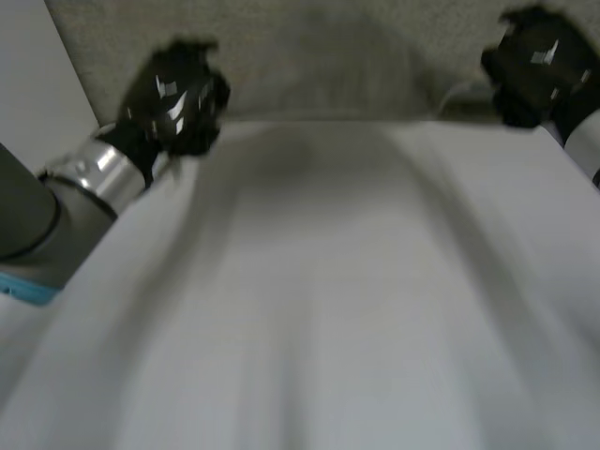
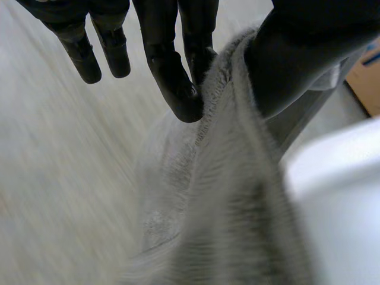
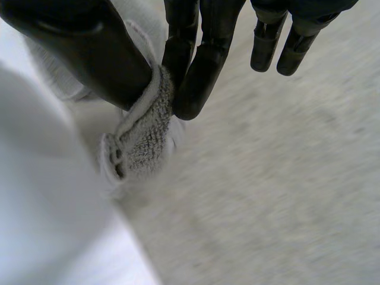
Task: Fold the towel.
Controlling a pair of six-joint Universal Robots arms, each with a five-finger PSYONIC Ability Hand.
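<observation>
The grey towel is lifted up between both hands, and no part of it lies flat on the white table. My left hand holds the raised edge at one end. In the left wrist view the left hand pinches a fold of towel between thumb and fingers. My right hand holds the other end of that edge. Its wrist view shows the right hand with a towel corner squeezed against the thumb.
The towel hangs from my left hand, with the white table beside it. A brown box stands off the table's edge. More towel hangs from my right hand.
</observation>
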